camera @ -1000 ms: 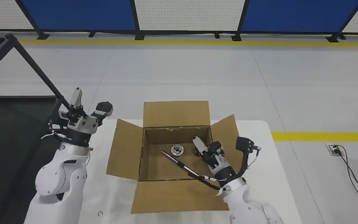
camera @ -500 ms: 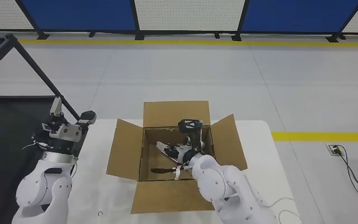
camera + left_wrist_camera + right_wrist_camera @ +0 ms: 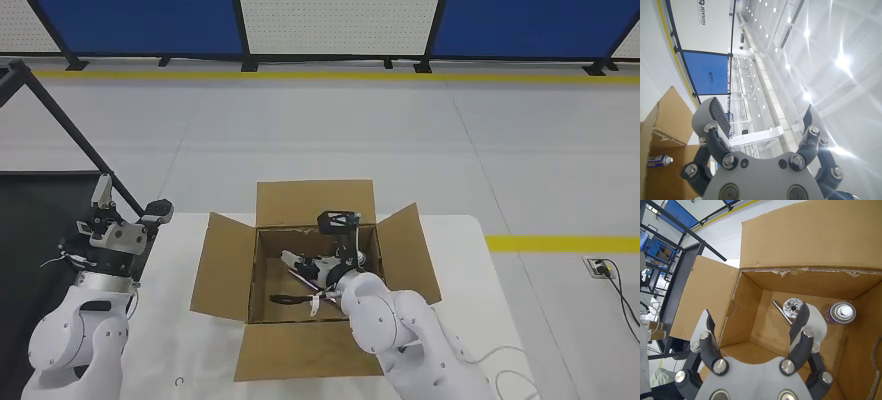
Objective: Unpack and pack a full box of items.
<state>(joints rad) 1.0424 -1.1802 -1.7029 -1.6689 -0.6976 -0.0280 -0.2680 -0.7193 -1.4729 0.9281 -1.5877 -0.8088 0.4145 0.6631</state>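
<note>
right tool (image 3: 756, 315): wide open, nothing in it, hanging over the open box (image 3: 810, 247) and looking down inside
left tool (image 3: 762, 107): also wide open and empty, pointed up at the ceiling, well off the box's left flap
nearer arm: the right one, easily, so I'd guess the next grab is its job
where the stuff is: all on the box floor, and the box sits on the table (image 3: 455, 250)
rod (image 3: 782, 312): lies flat below the right tool, long axis slanted across the floor, one end towards the far wall, the other hidden behind a finger
disc (image 3: 791, 308): flat, touching or just beside the rod, can't tell which
spray can (image 3: 842, 313): upright, nozzle up, near a corner
what matters: the jaws would need to close across the rod, not along it
</note>
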